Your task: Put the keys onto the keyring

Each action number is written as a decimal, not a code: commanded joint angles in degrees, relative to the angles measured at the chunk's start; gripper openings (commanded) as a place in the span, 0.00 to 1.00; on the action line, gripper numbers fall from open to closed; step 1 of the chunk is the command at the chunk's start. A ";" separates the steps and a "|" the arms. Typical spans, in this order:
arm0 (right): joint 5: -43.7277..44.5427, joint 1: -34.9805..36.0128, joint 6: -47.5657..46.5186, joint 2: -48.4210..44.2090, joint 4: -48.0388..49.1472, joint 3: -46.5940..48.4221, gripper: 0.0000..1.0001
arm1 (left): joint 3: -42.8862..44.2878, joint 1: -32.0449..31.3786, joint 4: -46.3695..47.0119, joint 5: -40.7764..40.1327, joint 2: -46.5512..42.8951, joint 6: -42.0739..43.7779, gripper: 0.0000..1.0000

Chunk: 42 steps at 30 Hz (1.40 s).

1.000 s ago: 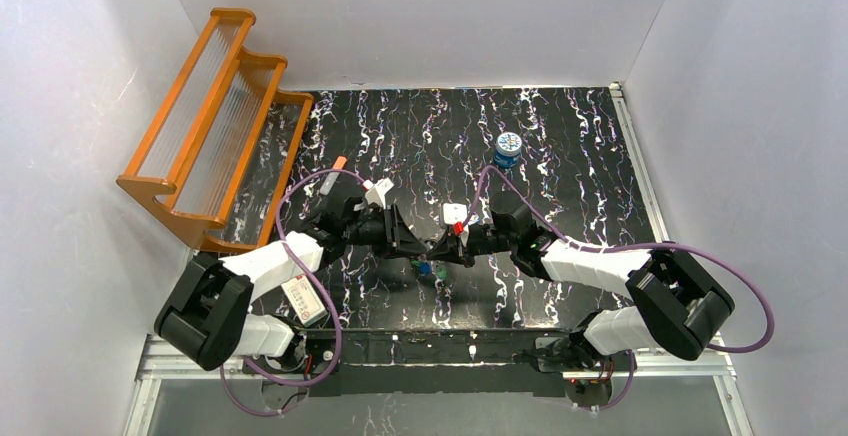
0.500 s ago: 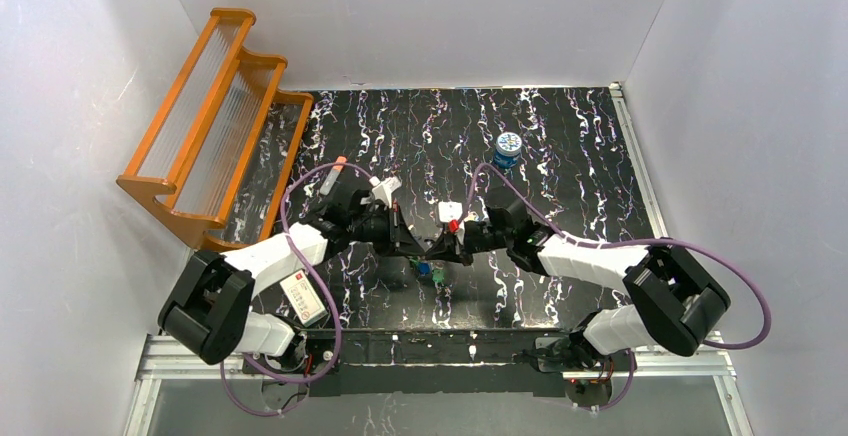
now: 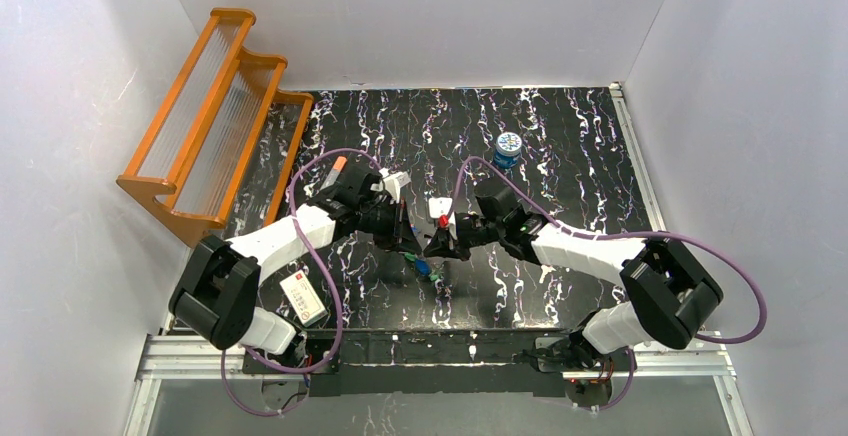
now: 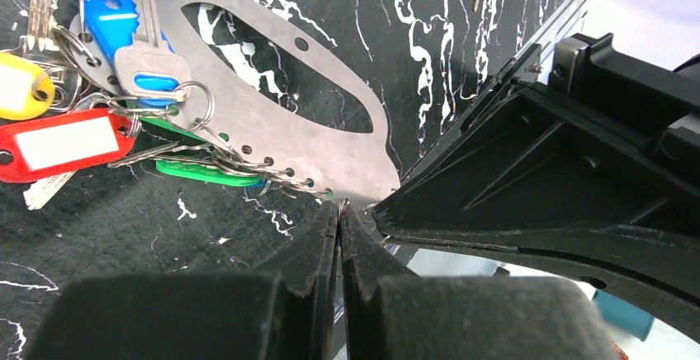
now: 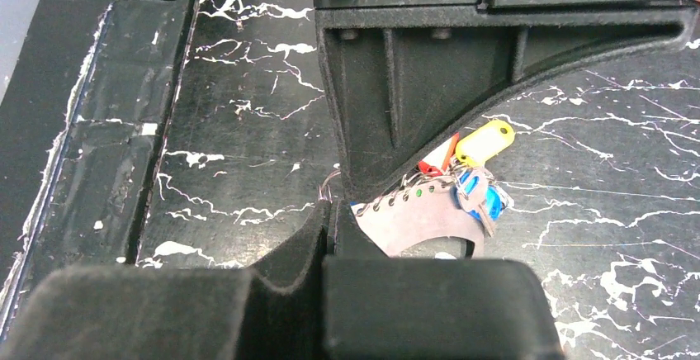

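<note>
— Three white walls (image 3: 420, 16), black marbled table (image 3: 570, 156); orange rack (image 3: 210, 121), lidded blue tin (image 3: 509, 146).
— Jaws pressed together on left gripper (image 4: 340, 211) and right gripper (image 5: 330, 215), at the keyring (image 4: 248, 120) tip, mid-table; keys (image 4: 115, 17) hang from it.

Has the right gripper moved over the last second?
Yes. The right gripper has shifted slightly left, farther from the blue tin, which stayed put.

Both arms (image 3: 290, 239) are clad in white shells with black joints; the left gripper (image 4: 339, 213) and right gripper (image 5: 328, 214) are black. Purple cables (image 3: 322, 286) are looped alongside. A label (image 3: 303, 299) is stuck on the white box beside the arm nearer the orange rack (image 3: 215, 116).
</note>
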 commanded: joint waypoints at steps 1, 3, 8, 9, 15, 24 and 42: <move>2.43 -0.12 -3.25 0.51 -4.74 2.75 0.01 | 2.27 -0.16 -5.73 -0.49 -0.04 3.26 0.00; 2.70 -0.21 -3.72 0.37 -5.37 2.77 0.01 | 2.34 -0.16 -5.80 -0.70 -0.04 3.06 0.00; 3.09 -0.17 -4.34 0.42 -6.15 2.77 0.01 | 2.41 -0.16 -5.84 -1.60 0.04 2.67 0.00; 3.26 -0.18 -4.31 0.37 -6.17 2.65 0.01 | 2.41 -0.16 -5.95 -2.08 0.05 2.58 0.00; 4.85 -0.17 -2.07 -1.80 -1.80 -0.34 0.01 | 1.94 -0.16 -6.50 -3.40 -0.08 2.83 0.00; 5.86 -0.17 1.25 -3.03 2.59 -3.25 0.01 | 1.20 0.01 -6.54 -5.19 -0.42 2.66 0.00; 6.29 -0.43 5.90 -4.25 9.15 -5.58 0.01 | 1.14 0.34 -8.18 -8.90 -2.15 5.47 0.05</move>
